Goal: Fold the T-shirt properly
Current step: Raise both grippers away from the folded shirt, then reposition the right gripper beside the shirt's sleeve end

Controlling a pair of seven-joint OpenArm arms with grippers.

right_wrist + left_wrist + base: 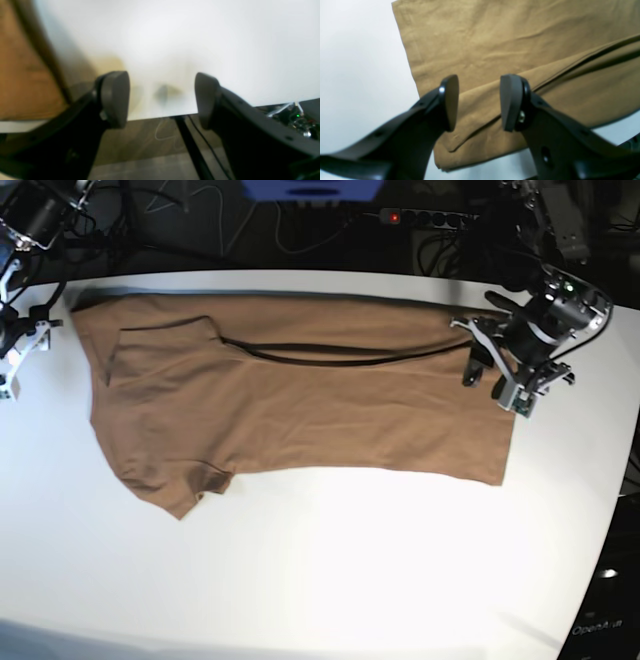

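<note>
T-shirt [300, 395] lies half-folded on white table [350, 580]

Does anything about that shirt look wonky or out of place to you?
Slightly. The T-shirt is only half folded: the far side is turned over along a crooked dark fold line, while one sleeve pokes out rumpled at the near edge. No tears or stains show.

A plain tan-brown short-sleeved cotton T-shirt [300, 400] lies spread across the white bench [330, 570], its far long edge folded over toward the middle along a dark crease. The left gripper [485, 375] hangs over the shirt's hem end, jaws apart with nothing between them. A black power strip [425, 218] lies beyond the bench.
</note>
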